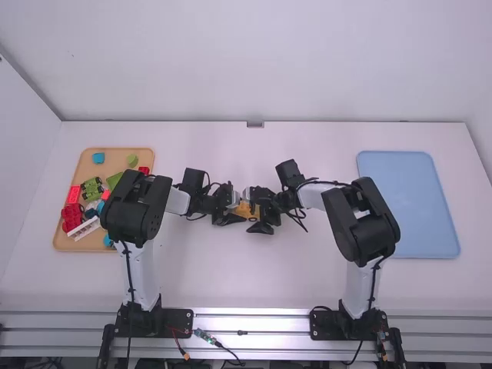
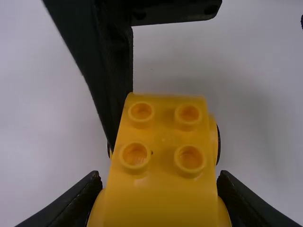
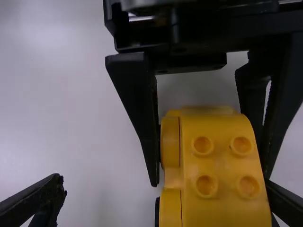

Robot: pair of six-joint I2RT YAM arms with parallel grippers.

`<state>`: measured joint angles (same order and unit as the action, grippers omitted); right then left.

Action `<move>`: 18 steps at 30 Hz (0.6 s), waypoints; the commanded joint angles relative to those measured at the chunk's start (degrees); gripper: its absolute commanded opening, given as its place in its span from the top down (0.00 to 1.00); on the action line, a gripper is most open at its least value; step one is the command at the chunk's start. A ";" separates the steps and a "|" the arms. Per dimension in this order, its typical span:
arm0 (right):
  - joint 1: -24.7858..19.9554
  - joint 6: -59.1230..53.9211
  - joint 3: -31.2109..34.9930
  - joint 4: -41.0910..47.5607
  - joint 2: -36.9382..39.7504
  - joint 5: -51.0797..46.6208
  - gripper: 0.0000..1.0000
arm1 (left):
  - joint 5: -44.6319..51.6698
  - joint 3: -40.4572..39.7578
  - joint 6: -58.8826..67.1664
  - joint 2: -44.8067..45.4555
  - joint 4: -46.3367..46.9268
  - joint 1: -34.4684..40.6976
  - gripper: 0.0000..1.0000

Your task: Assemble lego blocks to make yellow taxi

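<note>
"Since we are cataloguing the task's thing first, where do we enter it?"

"Item one: yellow four-studded car body (image 1: 246, 209), with a dark wheel (image 2: 218, 144) at its side. We enter it mid-table, between the two arms. Whether it touches the white table (image 1: 200, 284) we cannot tell."

"And the left gripper (image 1: 237, 209)?"

"Item two: closed on the car body. In its wrist view we find the left gripper (image 2: 161, 182) with one finger on each flank."

"What do we note for the right gripper (image 1: 255, 212)?"

"Item three: spread wide, gripping nothing. We see the right gripper (image 3: 166, 186) with one finger clear of the car body and the other close by its far flank; whether that finger touches, we cannot tell."

"Which stock do we list off to the left?"

"One tan tray (image 1: 117, 153), partly behind the left arm. Contents we can make out: a light-blue block (image 1: 98, 157), a green piece (image 1: 132, 161), a red block (image 1: 74, 194), a patterned green block (image 1: 92, 188), a red shaped piece (image 1: 71, 216) and a white fence-like piece (image 1: 84, 228)."

"Off to the right?"

"We close with one blue tray (image 1: 407, 204), lying beyond the right arm."
</note>
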<state>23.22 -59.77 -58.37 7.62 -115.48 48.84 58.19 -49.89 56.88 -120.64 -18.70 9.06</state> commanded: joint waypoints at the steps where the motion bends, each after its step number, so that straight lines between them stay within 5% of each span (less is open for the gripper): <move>1: -1.86 2.12 2.14 -0.46 2.83 -1.70 0.01 | -6.64 0.31 -0.81 -1.45 1.18 -0.07 0.81; 9: -9.73 3.15 4.09 -1.20 11.64 3.04 0.01 | -6.71 0.31 -0.79 -1.45 1.64 -0.07 0.81; 18: -13.62 17.44 4.09 -2.75 18.70 -10.56 0.01 | -8.24 0.31 -0.42 -1.45 2.76 -0.04 0.78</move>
<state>9.78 -47.37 -54.63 4.54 -97.60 42.52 57.30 -50.65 56.88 -120.62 -17.56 9.06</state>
